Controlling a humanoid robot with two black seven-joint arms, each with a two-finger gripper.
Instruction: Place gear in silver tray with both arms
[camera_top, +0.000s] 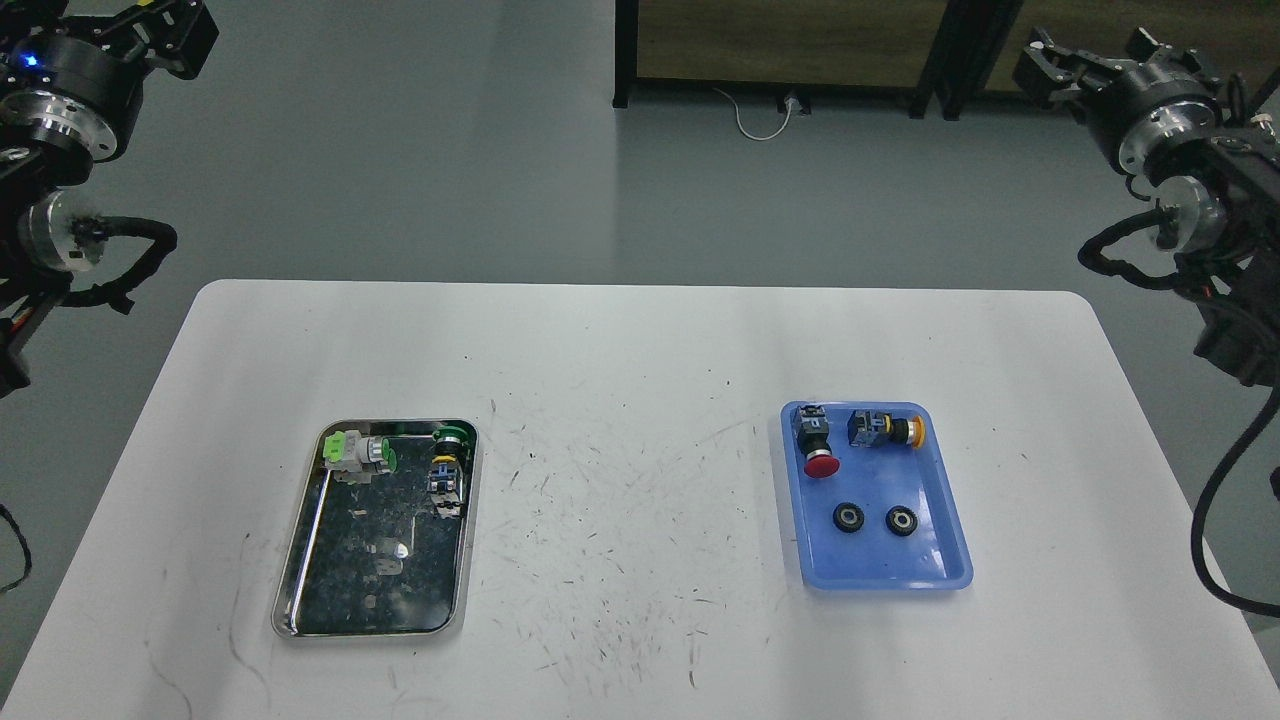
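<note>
Two small black gears lie side by side in the blue plastic tray on the right of the white table. The silver tray sits on the left of the table, with a dark mirror-like bottom. My left gripper is high at the top left, partly cut by the frame edge, far from the table. My right gripper is high at the top right, also off the table. Both are dark and small, but their fingers can be told apart. Neither holds anything that I can see.
The silver tray holds a green-and-grey push-button switch and a green-capped one at its far end. The blue tray also holds a red mushroom button and a yellow-capped button. Black cables hang beside both arms.
</note>
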